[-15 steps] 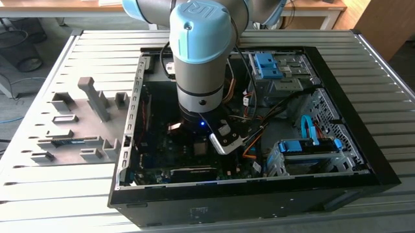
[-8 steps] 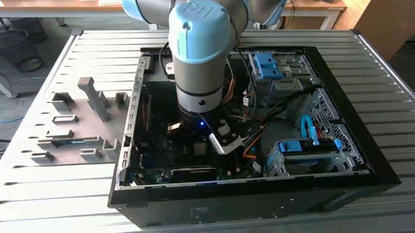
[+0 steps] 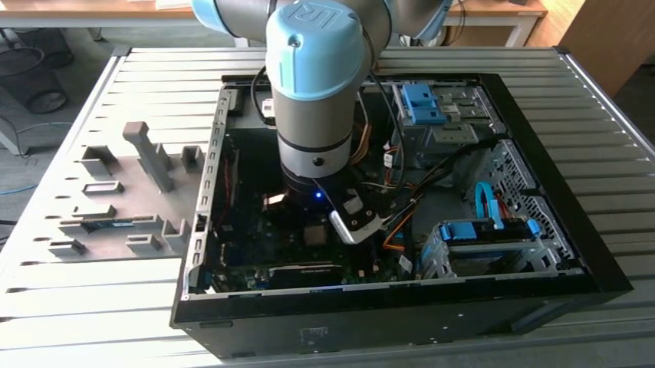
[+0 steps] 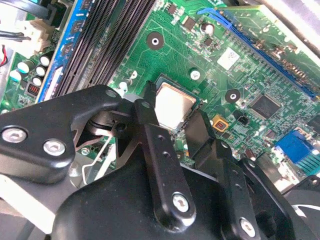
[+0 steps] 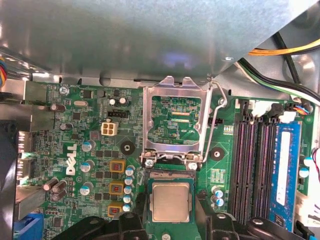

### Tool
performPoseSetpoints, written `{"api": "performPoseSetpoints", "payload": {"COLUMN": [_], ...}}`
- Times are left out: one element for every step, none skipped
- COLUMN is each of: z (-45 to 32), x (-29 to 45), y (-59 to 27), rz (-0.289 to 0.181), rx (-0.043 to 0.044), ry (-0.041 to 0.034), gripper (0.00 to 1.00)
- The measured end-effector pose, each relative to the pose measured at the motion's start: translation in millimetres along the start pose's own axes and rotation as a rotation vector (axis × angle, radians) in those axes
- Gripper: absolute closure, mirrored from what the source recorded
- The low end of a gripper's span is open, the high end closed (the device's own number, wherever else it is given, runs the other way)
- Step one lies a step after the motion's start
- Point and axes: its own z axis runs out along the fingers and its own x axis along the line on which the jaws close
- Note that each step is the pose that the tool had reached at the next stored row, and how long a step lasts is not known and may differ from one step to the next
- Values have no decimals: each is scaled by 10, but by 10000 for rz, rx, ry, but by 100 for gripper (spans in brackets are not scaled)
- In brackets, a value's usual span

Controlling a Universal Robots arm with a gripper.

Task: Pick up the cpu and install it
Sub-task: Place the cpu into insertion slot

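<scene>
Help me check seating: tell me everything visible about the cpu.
The cpu is a small flat square with a dull silvery metal face and rounded corners, lying level in the dark socket on the green board, beside the opened load frame. The hand straddles it, fingers on two opposite sides, apparently not touching.

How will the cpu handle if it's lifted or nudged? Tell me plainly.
The cpu looks thin, flat and metal-faced, so probably stiff and light for its size. Its smooth, shiny face is likely slippery. Lying flat in its socket beside the open metal frame, it should neither roll nor tip.
</scene>
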Motion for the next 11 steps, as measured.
{"api": "performPoseSetpoints", "payload": {"z": [12, 27, 36, 41, 42, 42, 43, 44, 46, 47, 47], "x": [0, 0, 0, 0, 0, 0, 0, 0, 0, 0, 0], "y": [0, 0, 1, 1, 1, 1, 1, 1, 1, 1, 1], "rz": [1, 0, 0, -1, -2, -9, -20, -33, -34, -35, -35], "rx": [11, 12, 14, 14, 16, 17, 16, 14, 13, 14, 15], "ry": [1, 1, 2, 2, 3, 3, 3, 2, 1, 1, 2], "gripper": [49, 49, 49, 49, 49, 49, 49, 49, 49, 49, 49]}}
